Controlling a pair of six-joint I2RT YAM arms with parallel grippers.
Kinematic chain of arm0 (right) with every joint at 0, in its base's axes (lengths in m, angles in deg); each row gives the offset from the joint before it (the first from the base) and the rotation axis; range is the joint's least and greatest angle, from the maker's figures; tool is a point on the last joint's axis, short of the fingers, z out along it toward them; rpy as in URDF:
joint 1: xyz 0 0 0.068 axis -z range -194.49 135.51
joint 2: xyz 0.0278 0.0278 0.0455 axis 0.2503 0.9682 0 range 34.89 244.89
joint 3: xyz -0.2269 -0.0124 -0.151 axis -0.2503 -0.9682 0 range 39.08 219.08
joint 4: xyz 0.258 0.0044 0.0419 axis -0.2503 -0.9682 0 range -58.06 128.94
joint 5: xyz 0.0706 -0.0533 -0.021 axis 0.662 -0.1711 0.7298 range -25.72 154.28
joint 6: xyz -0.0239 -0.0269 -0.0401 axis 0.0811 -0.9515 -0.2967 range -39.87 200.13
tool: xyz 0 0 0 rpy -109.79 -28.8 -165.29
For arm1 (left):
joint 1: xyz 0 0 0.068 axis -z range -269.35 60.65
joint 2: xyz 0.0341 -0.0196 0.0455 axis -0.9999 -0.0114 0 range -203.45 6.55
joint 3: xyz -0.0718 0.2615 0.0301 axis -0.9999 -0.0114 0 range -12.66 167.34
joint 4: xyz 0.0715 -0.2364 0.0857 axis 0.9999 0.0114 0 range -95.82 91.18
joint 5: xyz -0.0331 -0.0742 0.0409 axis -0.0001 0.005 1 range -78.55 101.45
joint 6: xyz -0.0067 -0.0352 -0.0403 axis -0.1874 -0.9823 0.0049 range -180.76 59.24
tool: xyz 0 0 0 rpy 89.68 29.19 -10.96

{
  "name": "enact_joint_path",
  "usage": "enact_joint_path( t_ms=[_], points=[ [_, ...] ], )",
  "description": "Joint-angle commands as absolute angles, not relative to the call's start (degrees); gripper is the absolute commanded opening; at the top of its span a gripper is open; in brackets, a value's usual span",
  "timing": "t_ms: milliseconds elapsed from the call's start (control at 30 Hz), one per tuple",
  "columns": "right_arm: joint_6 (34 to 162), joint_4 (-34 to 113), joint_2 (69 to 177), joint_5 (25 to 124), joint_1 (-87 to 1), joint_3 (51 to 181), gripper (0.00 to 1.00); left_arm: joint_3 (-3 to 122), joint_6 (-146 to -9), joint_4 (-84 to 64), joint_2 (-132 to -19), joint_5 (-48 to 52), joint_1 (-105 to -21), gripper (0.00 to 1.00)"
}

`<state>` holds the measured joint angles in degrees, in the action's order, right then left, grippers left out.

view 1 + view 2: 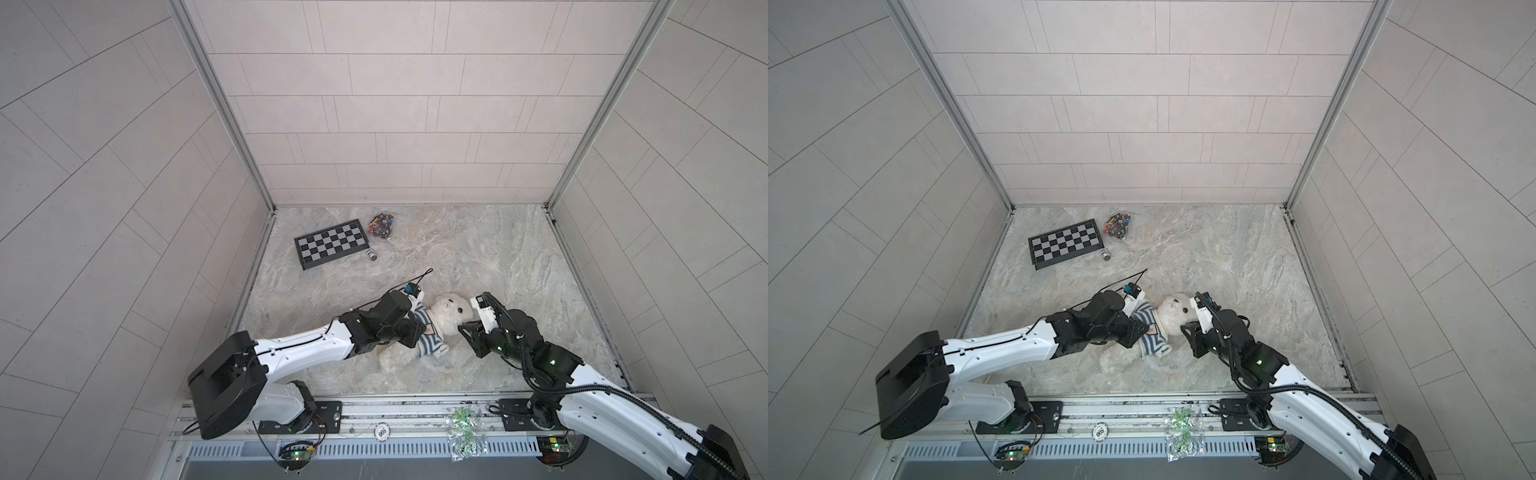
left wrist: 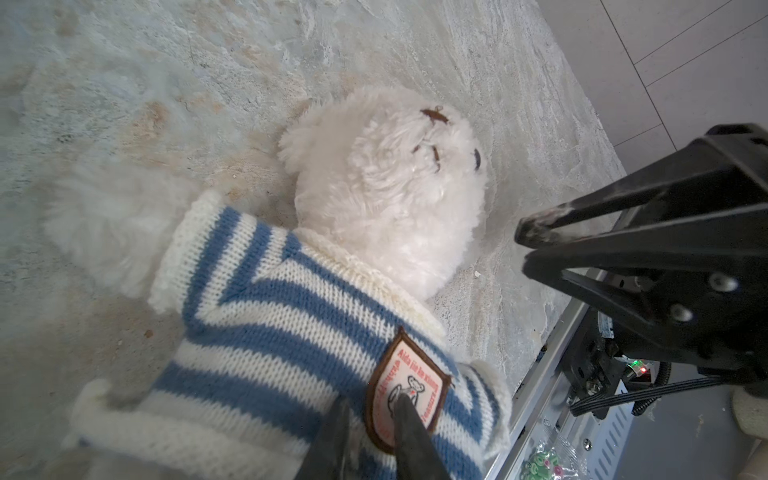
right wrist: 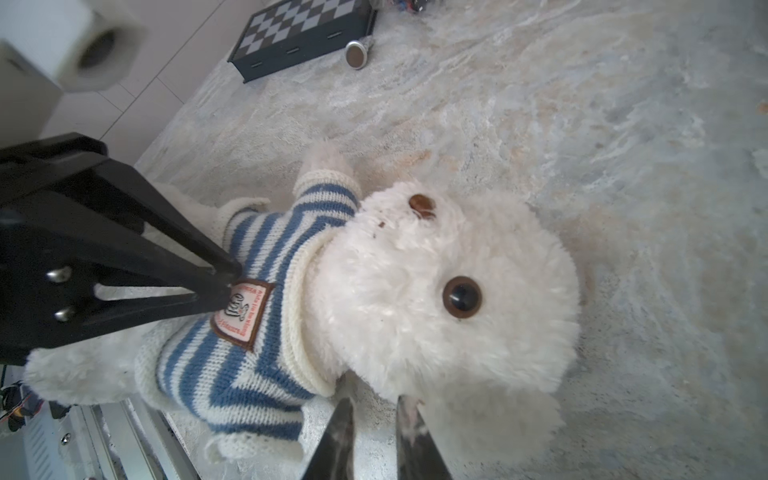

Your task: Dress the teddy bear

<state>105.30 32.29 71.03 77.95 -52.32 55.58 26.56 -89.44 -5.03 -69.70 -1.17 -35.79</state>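
Both slightly open: left gripper [image 2: 372,401] on teddy bear [image 2: 390,199] badge [image 2: 415,368], right gripper [image 3: 374,401] empty beside head [image 3: 415,316].

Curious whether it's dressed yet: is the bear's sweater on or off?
On. The striped sweater covers the teddy bear, collar round its neck, paw through a sleeve.

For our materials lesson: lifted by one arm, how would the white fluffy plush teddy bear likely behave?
Probably floppy: the white fluffy plush teddy bear lies flat, limbs splayed. Likely light, being soft pile. Its blue-and-white striped knitted sweater could stretch if pinched.
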Motion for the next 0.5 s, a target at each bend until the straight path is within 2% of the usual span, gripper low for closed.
enact_joint_path(
  t_ms=[0, 267, 467],
  points=[
    [103.2, 28.8, 68.7, 80.1, -52.4, 56.7, 0.22, 24.6, -89.9, -6.6, -70.4, -1.8, -37.1, 0.22],
    [103.0, 28.0, 64.4, 78.6, -59.4, 55.7, 0.20, 22.5, -91.0, -7.8, -69.6, -2.5, -38.8, 0.17],
    [104.6, 32.4, 67.7, 75.2, -65.2, 54.7, 0.14, 20.6, -92.1, -9.3, -68.5, -3.3, -39.5, 0.15]
  ],
)
